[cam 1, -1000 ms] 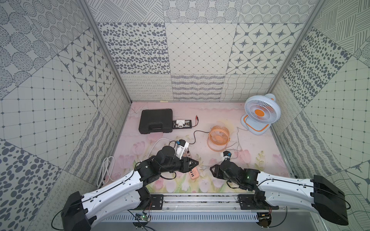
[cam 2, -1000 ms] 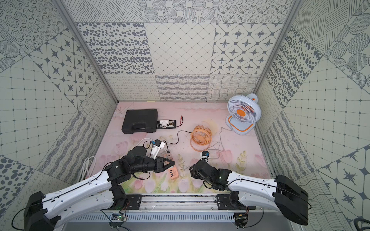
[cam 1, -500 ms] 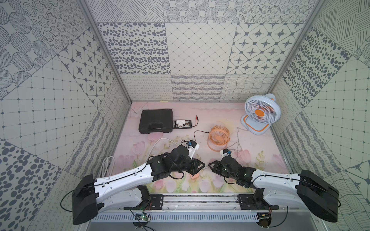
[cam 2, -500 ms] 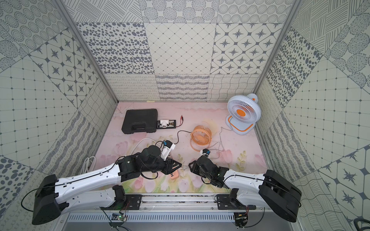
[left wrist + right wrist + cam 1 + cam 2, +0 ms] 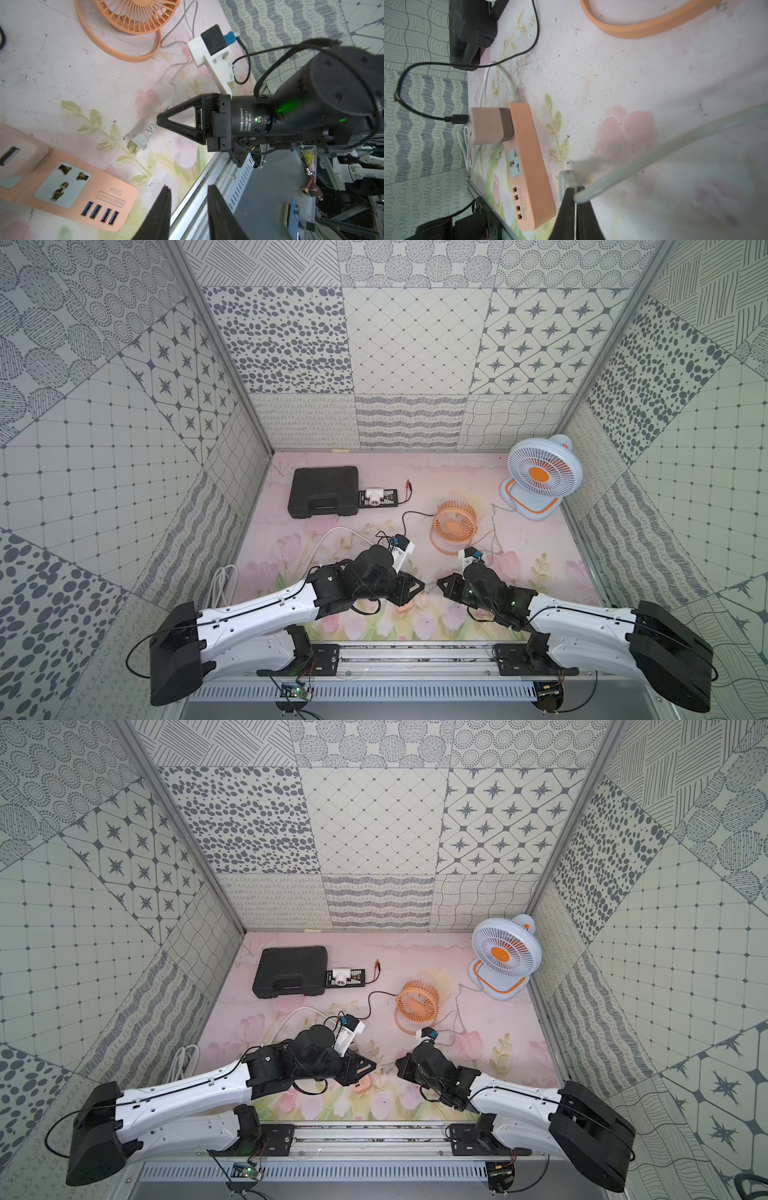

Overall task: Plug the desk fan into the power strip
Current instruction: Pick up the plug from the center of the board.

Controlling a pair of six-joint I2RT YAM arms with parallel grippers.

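Note:
The white-and-blue desk fan [image 5: 540,475] stands at the back right, and its grey cord [image 5: 493,526] runs forward across the mat. The cord's grey two-pin plug [image 5: 141,140] [image 5: 566,178] lies flat on the mat beside the peach-orange power strip [image 5: 62,182] [image 5: 529,162]. My right gripper [image 5: 574,190] [image 5: 159,122] is shut on the cord right behind the plug. The left gripper [image 5: 188,191] [image 5: 422,585] hovers over the near end of the strip, open, with nothing between its fingers. In both top views the left arm hides most of the strip [image 5: 362,1086].
A small orange fan [image 5: 455,526] sits mid-mat; a beige adapter [image 5: 490,125] with a black cable fills the strip's far socket. A black case [image 5: 324,491] and black box [image 5: 376,497] lie at the back left. The strip's white cord [image 5: 222,585] coils at left; the metal rail [image 5: 415,649] borders the front.
The right gripper has closed on the cord at the plug. The left arm has swung right over the power strip and its jaws stand a little wider.

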